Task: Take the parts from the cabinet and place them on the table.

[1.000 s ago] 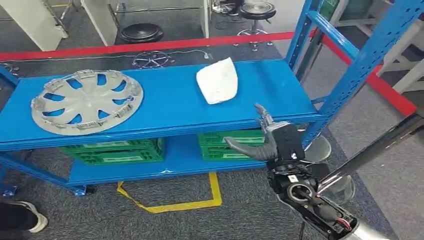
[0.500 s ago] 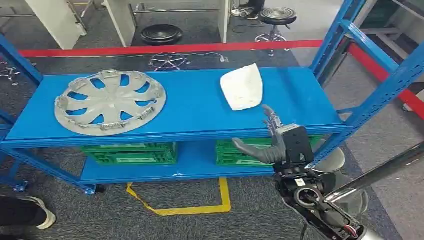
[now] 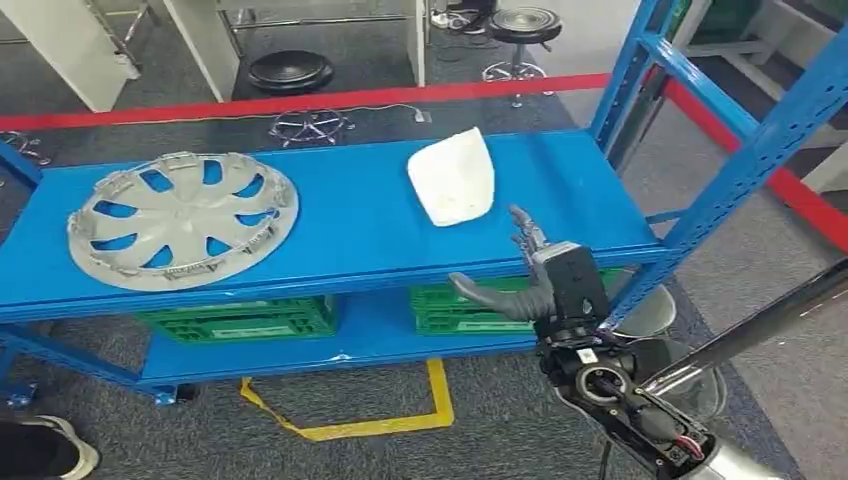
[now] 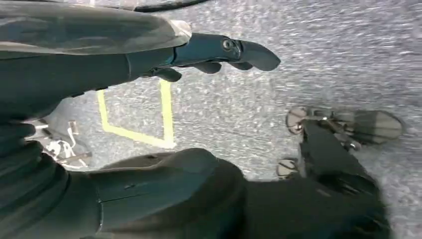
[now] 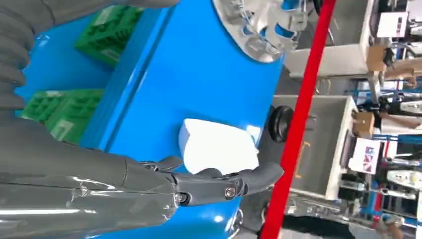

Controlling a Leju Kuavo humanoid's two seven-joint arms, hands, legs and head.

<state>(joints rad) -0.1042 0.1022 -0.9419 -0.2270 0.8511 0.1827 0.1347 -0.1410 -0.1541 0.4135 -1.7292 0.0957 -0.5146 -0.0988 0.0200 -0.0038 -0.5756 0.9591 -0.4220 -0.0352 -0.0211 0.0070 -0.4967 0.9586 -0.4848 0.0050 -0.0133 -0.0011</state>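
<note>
A white curved part (image 3: 452,178) lies on the top board of the blue cabinet (image 3: 350,235), right of centre. At the board's left end rests a silver wheel cover (image 3: 180,218). My right hand (image 3: 535,280) is raised in front of the board's front edge, just below the white part, fingers spread and thumb out, holding nothing. In the right wrist view its fingers (image 5: 219,184) reach toward the white part (image 5: 219,147), apart from it, with the wheel cover (image 5: 263,25) beyond. My left hand (image 4: 149,55) hangs over the grey floor, fingers stretched out and empty.
Green crates (image 3: 240,318) (image 3: 470,300) sit on the lower shelf. Blue uprights (image 3: 740,170) stand to the right of my right arm. A red line (image 3: 300,100) and stools (image 3: 288,70) lie behind the cabinet, yellow tape (image 3: 350,425) on the floor in front, and a person's shoe (image 3: 50,455) at lower left.
The whole picture swayed right, then back left, so the camera moved. My right hand stays open at the shelf's front edge below the white part; nothing was taken.
</note>
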